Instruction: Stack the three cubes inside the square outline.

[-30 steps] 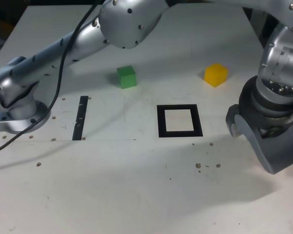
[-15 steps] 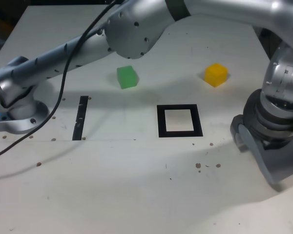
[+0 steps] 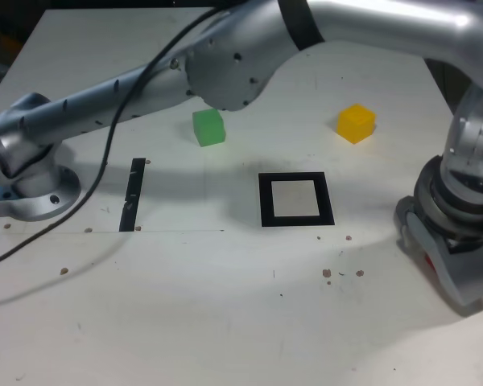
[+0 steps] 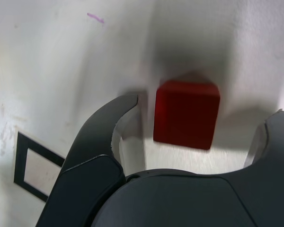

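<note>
The red cube (image 4: 187, 113) rests on the white table between my gripper's (image 4: 206, 106) two dark fingers, with a gap on each side, so the gripper is open around it without touching. In the exterior view the gripper (image 3: 444, 261) is low at the right edge and only a sliver of the red cube (image 3: 429, 260) shows. The green cube (image 3: 208, 127) sits at the back, partly under the arm's elbow. The yellow cube (image 3: 356, 122) sits at the back right. The square outline (image 3: 296, 199) of black tape lies mid-table with nothing inside it, and its corner (image 4: 35, 172) shows in the wrist view.
The arm's base (image 3: 28, 189) stands at the exterior view's left, and its long links (image 3: 225, 56) arch over the back of the table. A thin black tape strip (image 3: 133, 193) lies left of the outline. Small crumbs (image 3: 338, 273) dot the table's front.
The gripper has moved down and to the exterior view's right, dropping over the red cube. Its fingers have drawn somewhat closer. The elbow has swung right, over the green cube.
</note>
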